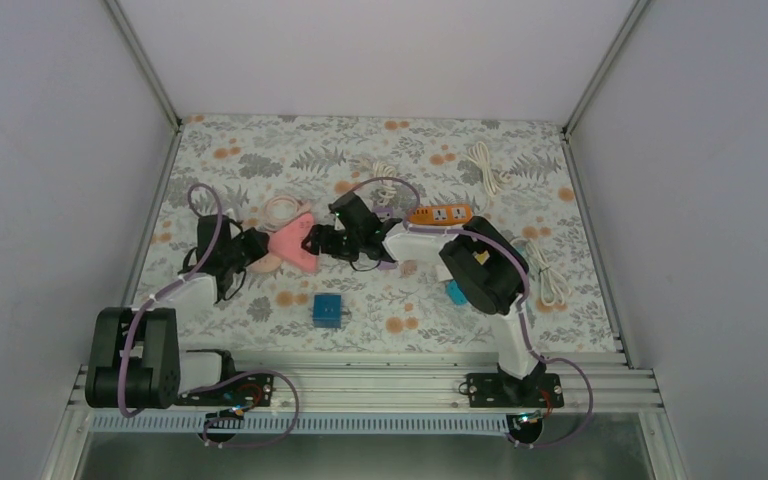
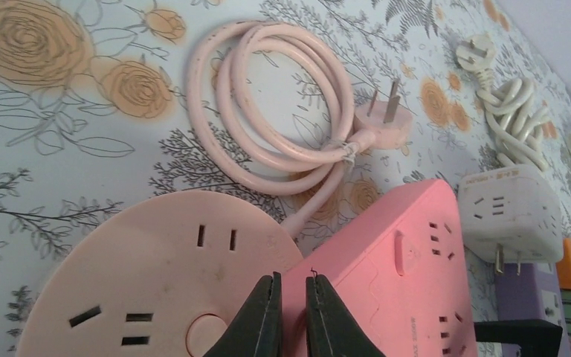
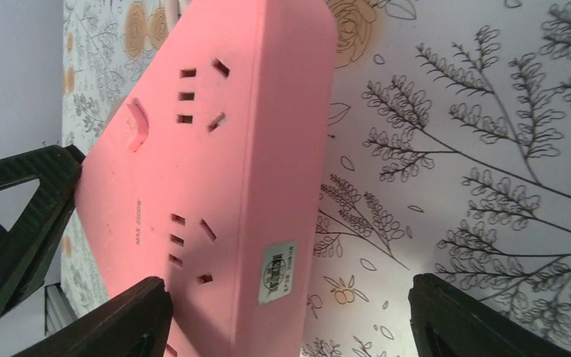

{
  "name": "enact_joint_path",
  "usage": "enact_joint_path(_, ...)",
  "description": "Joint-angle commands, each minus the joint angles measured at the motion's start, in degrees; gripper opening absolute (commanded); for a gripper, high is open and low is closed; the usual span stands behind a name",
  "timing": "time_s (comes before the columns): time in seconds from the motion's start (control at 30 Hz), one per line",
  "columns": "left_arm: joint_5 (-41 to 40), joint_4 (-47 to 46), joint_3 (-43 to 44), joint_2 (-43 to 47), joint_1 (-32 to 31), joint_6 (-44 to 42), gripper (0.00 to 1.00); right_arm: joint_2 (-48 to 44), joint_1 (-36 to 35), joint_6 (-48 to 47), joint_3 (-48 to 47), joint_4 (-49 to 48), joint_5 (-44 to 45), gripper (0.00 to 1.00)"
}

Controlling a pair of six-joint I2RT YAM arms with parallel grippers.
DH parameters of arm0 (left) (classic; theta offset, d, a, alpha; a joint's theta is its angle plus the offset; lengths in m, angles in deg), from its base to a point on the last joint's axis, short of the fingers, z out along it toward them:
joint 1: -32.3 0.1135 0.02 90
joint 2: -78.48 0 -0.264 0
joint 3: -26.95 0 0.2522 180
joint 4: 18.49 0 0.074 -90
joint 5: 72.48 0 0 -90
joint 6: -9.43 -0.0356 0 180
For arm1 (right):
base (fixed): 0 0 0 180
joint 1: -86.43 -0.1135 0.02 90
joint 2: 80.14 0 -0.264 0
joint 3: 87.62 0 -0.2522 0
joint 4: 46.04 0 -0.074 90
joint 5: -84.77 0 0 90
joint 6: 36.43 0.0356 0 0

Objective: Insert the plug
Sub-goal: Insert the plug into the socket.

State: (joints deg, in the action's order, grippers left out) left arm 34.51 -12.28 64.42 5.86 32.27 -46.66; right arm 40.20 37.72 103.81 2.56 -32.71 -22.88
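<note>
Near the left-centre of the worktop [image 1: 260, 150], the pink power strip [image 3: 193, 171] lies socket-face up against a round pale socket [image 2: 141, 290], probably steadied from both ends so a plug can be pressed in. The right end effector [image 3: 288, 290], fingers wide apart, straddles one end, its arm folded and reaching leftward across the middle. The left end effector [image 2: 294, 279], fingers drawn almost together, sits at the seam between the two; whether it pinches anything I cannot tell. The pink plug [image 2: 383, 123] lies unheld beside its coiled cord [image 2: 268, 97].
</note>
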Motion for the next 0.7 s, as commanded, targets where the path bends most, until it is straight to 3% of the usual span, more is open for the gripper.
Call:
enact_joint_path(0.0,1.4,13.9,-4.8,-2.8,-2.8,1.2,0.11,-2.5,-0.3,-2.2,-1.0,4.0,6.1,0.81)
enact_joint_path(0.37,6.8,19.7,0.0,0.5,-3.5,-2.8,0.23,-17.8,-0.3,-7.3,1.9,13.6,19.1,0.82)
enact_joint_path(0.53,6.4,21.4,3.4,2.5,-3.5,-1.2,0.36,-27.0,-2.3,-12.2,4.0,21.6,22.7,0.85)
enact_joint_path(0.67,4.0,25.5,8.2,4.4,-3.5,-1.7,0.43,-33.4,-5.0,-10.0,7.9,26.3,25.2,0.87)
